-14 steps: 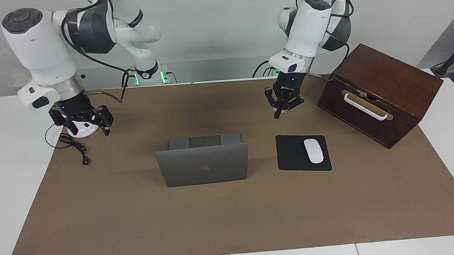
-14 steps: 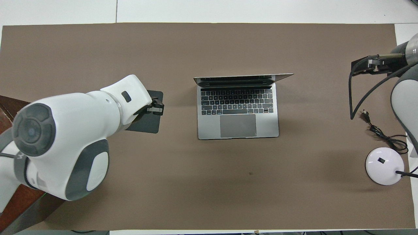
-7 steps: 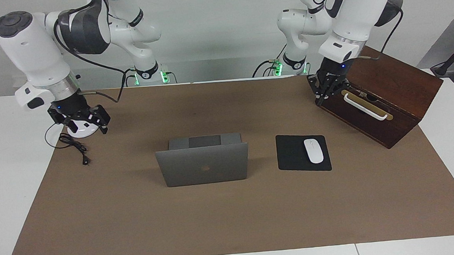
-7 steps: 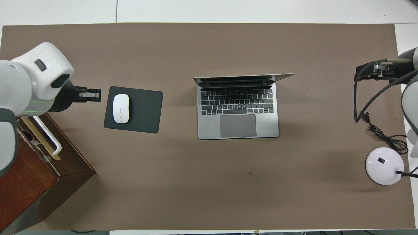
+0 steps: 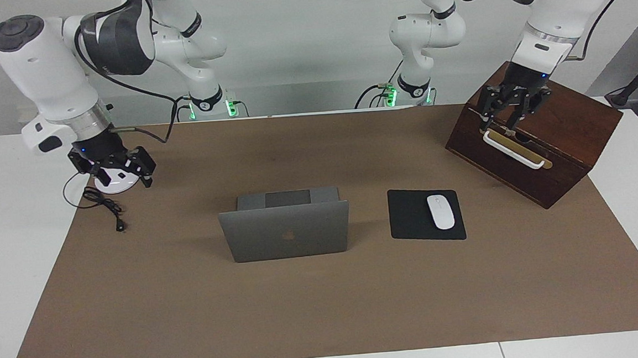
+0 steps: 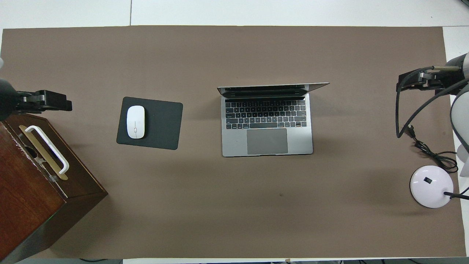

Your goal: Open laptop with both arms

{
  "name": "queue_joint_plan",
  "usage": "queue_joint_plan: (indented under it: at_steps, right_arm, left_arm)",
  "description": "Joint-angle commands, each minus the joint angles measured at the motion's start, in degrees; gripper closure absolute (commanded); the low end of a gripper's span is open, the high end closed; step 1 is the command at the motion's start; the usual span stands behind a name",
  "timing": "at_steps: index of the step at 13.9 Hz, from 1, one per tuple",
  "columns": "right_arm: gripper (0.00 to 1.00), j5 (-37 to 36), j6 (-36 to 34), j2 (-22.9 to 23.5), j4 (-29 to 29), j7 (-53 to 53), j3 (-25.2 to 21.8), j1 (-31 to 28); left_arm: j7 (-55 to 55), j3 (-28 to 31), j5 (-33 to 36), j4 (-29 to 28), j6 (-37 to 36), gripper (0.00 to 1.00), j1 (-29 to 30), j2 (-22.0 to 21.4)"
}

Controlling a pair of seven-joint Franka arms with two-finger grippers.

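The silver-grey laptop (image 5: 286, 231) stands open in the middle of the brown mat, its lid upright and its keyboard (image 6: 265, 114) facing the robots. My left gripper (image 5: 510, 118) hangs open high over the mat, just past the wooden box's corner, with nothing between its fingers. In the overhead view the left gripper (image 6: 62, 104) shows at the edge of the picture, by the box's corner. My right gripper (image 5: 117, 177) hangs open and empty near the white round base at the right arm's end, also seen edge-on as the right gripper (image 6: 406, 79) from above. Neither gripper touches the laptop.
A black mouse pad (image 5: 410, 215) with a white mouse (image 5: 440, 211) lies beside the laptop toward the left arm's end. A dark wooden box (image 5: 554, 131) stands at that end. A white round base (image 6: 430, 185) and a black cable (image 6: 428, 152) lie at the right arm's end.
The left arm has swung away from beside the mouse pad to near the wooden box, and its gripper has gone from shut to open. The right arm has barely shifted.
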Motion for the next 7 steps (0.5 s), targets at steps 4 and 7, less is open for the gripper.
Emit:
queue_joint_plan:
  at_steps: [4, 7]
  right_arm:
    - [0.00, 0.94, -0.04, -1.50, -1.54, -1.63, -0.69, -0.07]
    - [0.00, 0.94, -0.13, -1.59, -1.54, -2.33, -0.60, -0.07]
  left_arm:
    - [0.15, -0.43, 1.40, 3.62, -3.77, 0.00, 3.53, 2.36]
    - [0.15, -0.43, 1.84, 3.01, -4.47, 0.00, 5.02, 2.18]
